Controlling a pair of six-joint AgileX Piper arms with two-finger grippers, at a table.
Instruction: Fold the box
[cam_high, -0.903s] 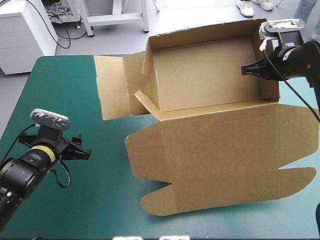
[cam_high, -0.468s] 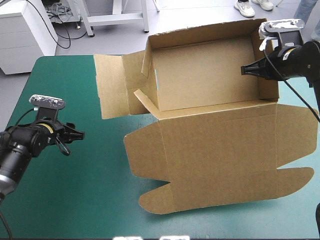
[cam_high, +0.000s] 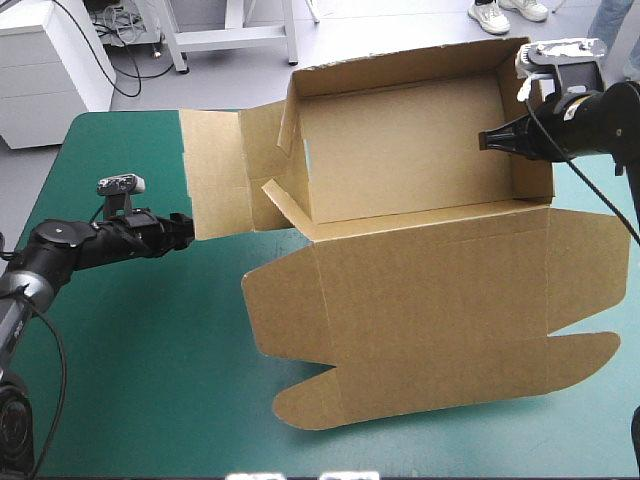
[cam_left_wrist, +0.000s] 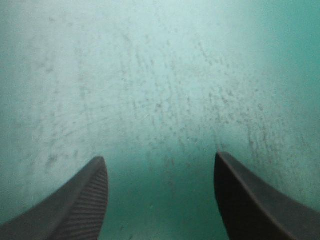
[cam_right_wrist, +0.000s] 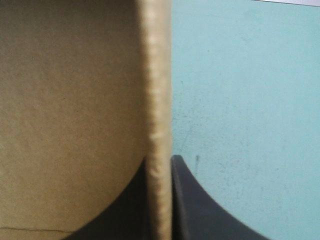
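High view: at centre left the left gripper (cam_high: 186, 228), fingers spread, is seen beside the flat flap (cam_high: 212, 185) of the box (cam_high: 420, 290), which fills centre and right. Its upper-right wall (cam_high: 536, 175) is pinched by the right gripper (cam_high: 487, 141). If shoved, the box could be dragged from that pinch.
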